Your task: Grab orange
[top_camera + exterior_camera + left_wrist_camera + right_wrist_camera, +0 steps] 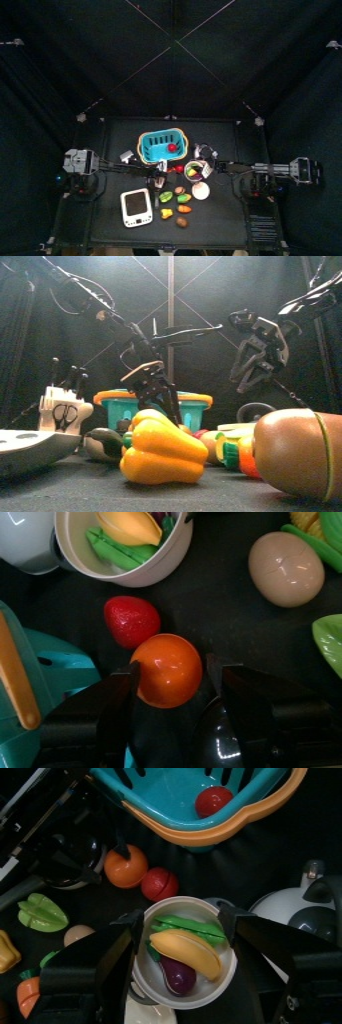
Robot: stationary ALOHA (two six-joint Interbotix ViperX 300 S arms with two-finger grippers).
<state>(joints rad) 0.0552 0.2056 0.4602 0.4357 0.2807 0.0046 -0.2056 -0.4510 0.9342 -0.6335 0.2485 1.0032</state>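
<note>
Left claw (171, 697) spread apart, straddling orange (167, 669) dead ahead, nearer than right claw (187, 933), also apart, over bowl (181, 956).

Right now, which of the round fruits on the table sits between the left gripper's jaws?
The orange: it lies between the left gripper jaws. The red fruit sits just beyond it, outside the jaws, and the beige egg-shaped piece lies farther off.
</note>
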